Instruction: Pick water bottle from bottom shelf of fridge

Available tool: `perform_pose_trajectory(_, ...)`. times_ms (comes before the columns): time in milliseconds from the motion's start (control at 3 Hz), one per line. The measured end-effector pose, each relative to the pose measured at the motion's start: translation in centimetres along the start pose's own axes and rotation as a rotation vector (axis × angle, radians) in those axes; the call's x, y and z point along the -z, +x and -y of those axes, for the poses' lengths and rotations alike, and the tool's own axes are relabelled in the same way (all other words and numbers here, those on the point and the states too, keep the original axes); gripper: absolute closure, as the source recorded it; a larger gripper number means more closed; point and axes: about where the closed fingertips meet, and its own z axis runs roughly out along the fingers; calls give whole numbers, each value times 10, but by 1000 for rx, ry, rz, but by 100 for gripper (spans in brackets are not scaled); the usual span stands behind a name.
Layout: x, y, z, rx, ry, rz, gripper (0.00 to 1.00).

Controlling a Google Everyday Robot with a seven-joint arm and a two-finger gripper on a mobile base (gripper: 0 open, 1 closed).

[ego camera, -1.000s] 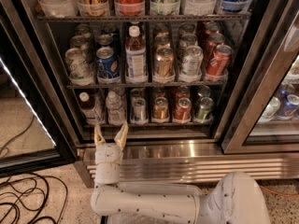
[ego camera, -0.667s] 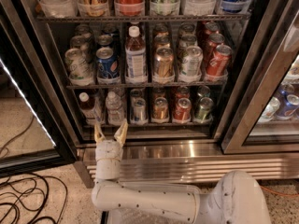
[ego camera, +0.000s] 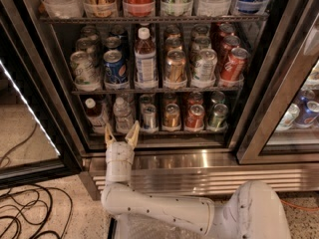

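The fridge (ego camera: 164,158) stands open in front of me, with dark wire racks of drinks. The water bottle (ego camera: 122,114), clear with a white cap, stands at the left of the bottom shelf (ego camera: 164,131), to the right of a white-capped bottle of dark reddish drink (ego camera: 93,114). My gripper (ego camera: 121,133) points up at the shelf's front rail, just below and in front of the water bottle. Its two fingers are spread apart and hold nothing. The white arm runs down from it to the bottom right.
Short cans (ego camera: 172,116) fill the shelf to the right of the bottle. The rack above holds taller cans and an amber-liquid bottle (ego camera: 145,59). A steel louvred base (ego camera: 209,176) lies under the shelf. An open door (ego camera: 30,108) is at left. Black cables (ego camera: 30,213) lie on the floor.
The gripper has moved closer to the shelf's front rail. The drinks have not moved.
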Motion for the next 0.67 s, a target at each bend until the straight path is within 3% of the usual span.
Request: perform_pose_trajectory(667, -28, 8, 5, 4, 9, -4, 30)
